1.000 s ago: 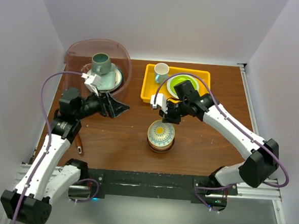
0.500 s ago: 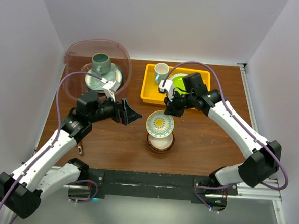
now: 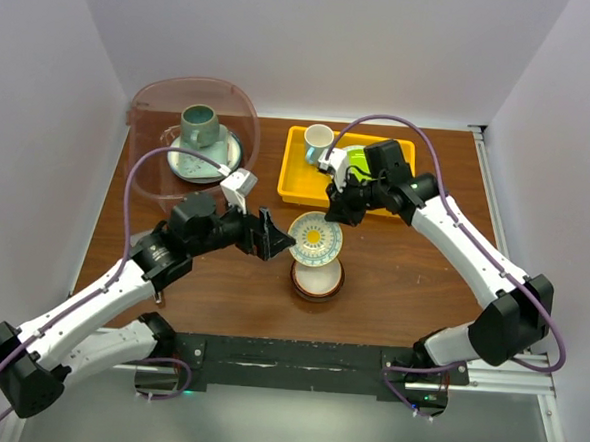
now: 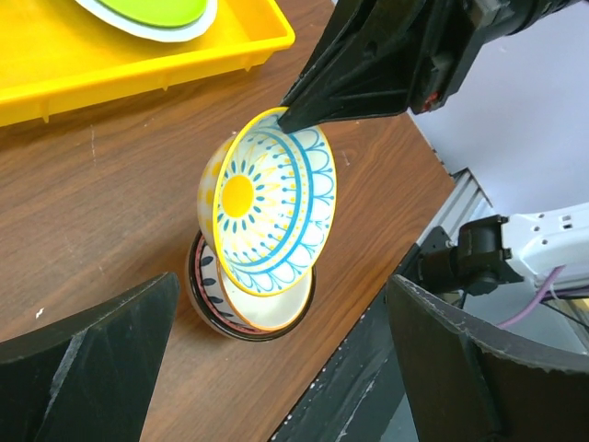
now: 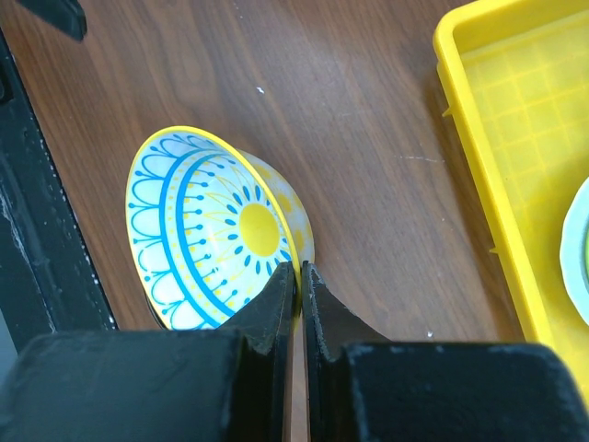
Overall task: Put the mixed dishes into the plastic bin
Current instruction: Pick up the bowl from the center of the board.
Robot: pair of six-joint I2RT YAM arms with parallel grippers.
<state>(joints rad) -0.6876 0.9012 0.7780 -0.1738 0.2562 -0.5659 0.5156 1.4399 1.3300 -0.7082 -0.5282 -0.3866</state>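
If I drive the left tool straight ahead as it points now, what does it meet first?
Most likely the yellow-and-blue patterned bowl, tilted and pinched at its rim by the right tool; the open left tool points right at it. Distance is unclear.

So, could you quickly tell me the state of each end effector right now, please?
Left end effector: open, holding nothing.
Right end effector: closed on the rim of the patterned bowl.
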